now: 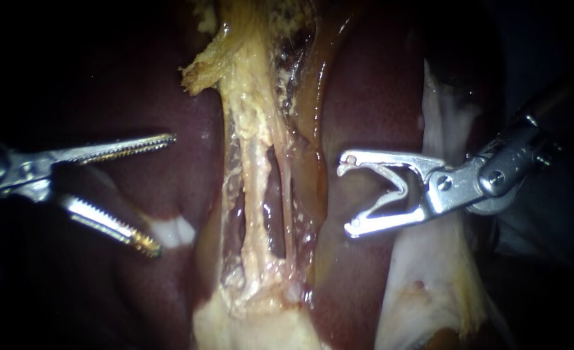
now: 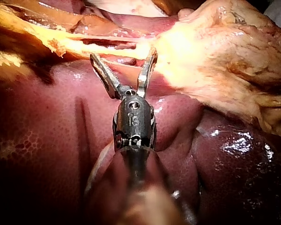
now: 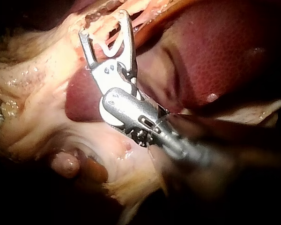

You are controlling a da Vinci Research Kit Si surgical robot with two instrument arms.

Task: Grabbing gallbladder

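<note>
My left instrument (image 1: 163, 193) comes in over the dark liver (image 1: 364, 97) with its end effector spread wide. The toothed jaws gape and hold nothing. The gallbladder (image 1: 248, 84) is the pale sac at the bottom middle, and a pale yellow band of ducts and tissue runs up from it between the liver's lobes, just beyond my left jaw tips and not touched by them. Lower in that band two thin tubes (image 1: 259, 188) lie side by side. In the left wrist view the left instrument (image 2: 123, 53) points straight at this yellow tissue. My right instrument (image 1: 346, 196) sits on the band's other side, end effector also parted, with an open V-shaped clip held between its jaws.
</note>
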